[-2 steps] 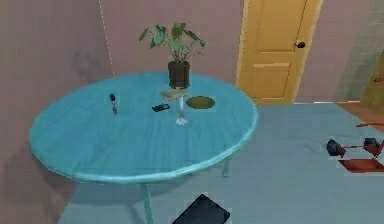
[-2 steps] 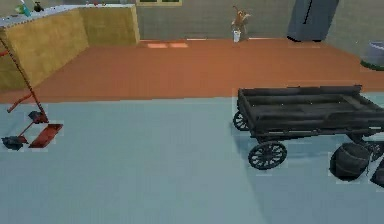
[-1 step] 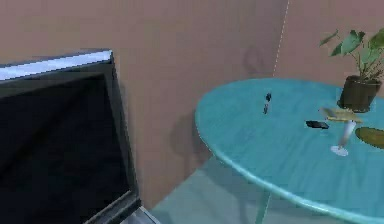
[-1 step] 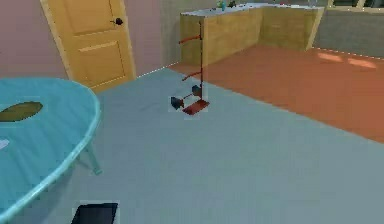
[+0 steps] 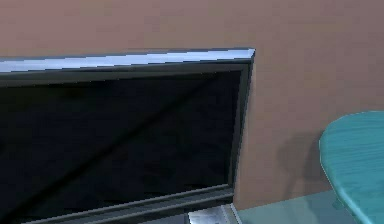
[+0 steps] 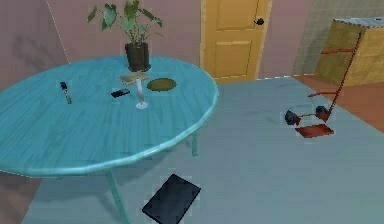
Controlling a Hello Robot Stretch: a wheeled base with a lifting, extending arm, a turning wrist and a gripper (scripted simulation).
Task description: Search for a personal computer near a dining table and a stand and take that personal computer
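Arm side view, 6 o'clock: dark flat slab lying flat on the floor, just at 3 o'clock of the table leg and partly under the rim of the round teal tabletop. Judged from its thin rectangular shape and dark shell to be a closed laptop, i.e. the personal computer sought.

Handling (judgement): stiff, thin, fairly heavy for its thickness. The shell is smooth, so likely slippery. Hinge and screen are fragile, so no twisting. Lying flat on the floor, it offers only its edges. Best hold is across the thickness at the middle of a long edge, carried level.

Claw: state cannot be told from these frames. Arm pose likewise cannot be told.

On the tabletop, toward 12 o'clock: small dark object, another dark flat item, round brownish dish, potted plant at the far rim.

Farther out: red-framed item on the floor at 3 o'clock, yellow door at 1 o'clock, wooden unit at 2 o'clock, possibly the stand.

Forward view: large dark screen with a grey frame against the brown wall. The teal tabletop edge is at 4 o'clock.
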